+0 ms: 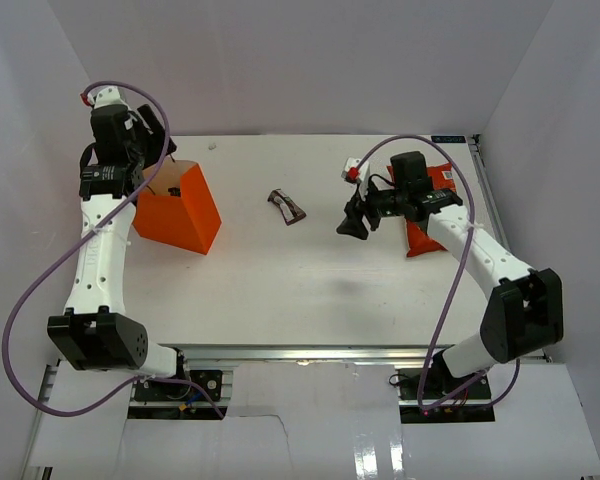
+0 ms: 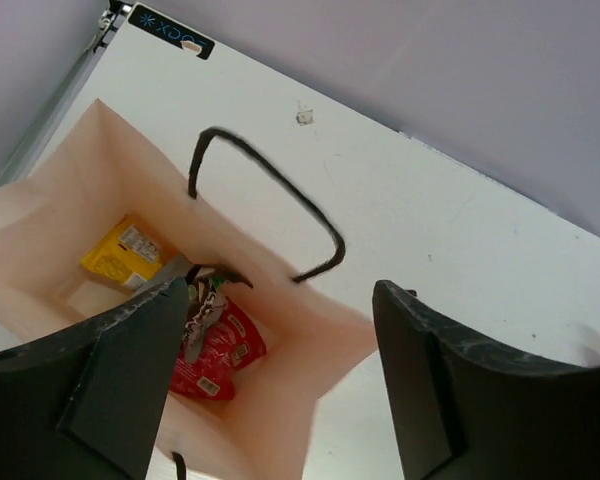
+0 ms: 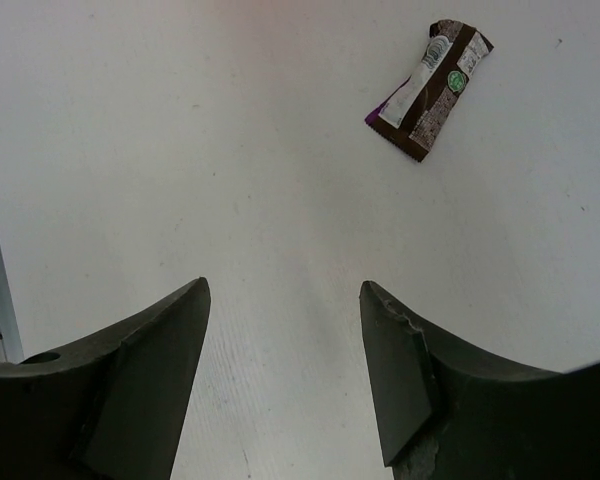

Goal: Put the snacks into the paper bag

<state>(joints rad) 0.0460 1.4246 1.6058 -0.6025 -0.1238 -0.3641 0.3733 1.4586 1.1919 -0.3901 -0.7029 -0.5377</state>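
Observation:
The orange paper bag [image 1: 185, 210] stands at the table's left, and its pale inside [image 2: 280, 330] fills the left wrist view. In it lie a yellow wrapper [image 2: 120, 255], a red wrapper [image 2: 220, 355] and a dark wrapper [image 2: 204, 303] next to my left finger. My left gripper [image 1: 162, 150] [image 2: 280, 290] hangs open over the bag's mouth, holding nothing. A dark purple-brown wrapper [image 1: 287, 206] [image 3: 428, 90] lies mid-table. My right gripper [image 1: 355, 222] [image 3: 283, 285] is open and empty, short of that wrapper. The red-orange crisp packet [image 1: 420, 238] lies partly under the right arm.
A small pale cable connector with red on it [image 1: 352, 170] sits on the right gripper. The bag's black cord handle [image 2: 270, 205] stands up from its rim. White walls enclose the table on the left, back and right.

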